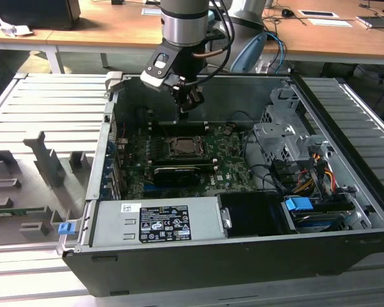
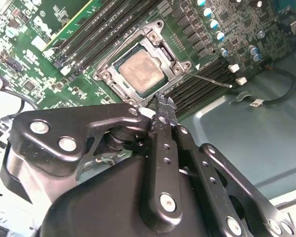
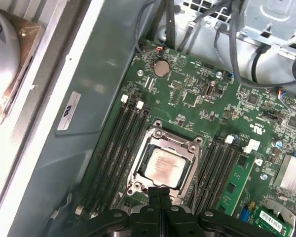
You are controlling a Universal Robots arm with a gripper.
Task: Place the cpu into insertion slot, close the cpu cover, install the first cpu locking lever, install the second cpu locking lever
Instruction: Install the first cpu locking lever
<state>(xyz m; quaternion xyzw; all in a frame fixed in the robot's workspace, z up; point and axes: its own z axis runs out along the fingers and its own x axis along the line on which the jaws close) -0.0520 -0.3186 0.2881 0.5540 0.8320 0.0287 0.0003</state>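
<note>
Wooden desks stand behind the slatted worktop [image 1: 45, 109] that carries an open computer case [image 1: 243, 265], its green board [image 3: 197, 94] facing up. The cpu [image 3: 163, 165] lies in the slot [image 1: 182, 147], with the cover [image 3: 173, 143] lying flat around it. The gripper [image 3: 160, 193] hangs above the slot's edge, fingers pressed together and holding nothing.

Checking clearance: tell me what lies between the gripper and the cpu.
In the first wrist view, only the near rim of the cpu cover lies between the gripper and the cpu.
</note>
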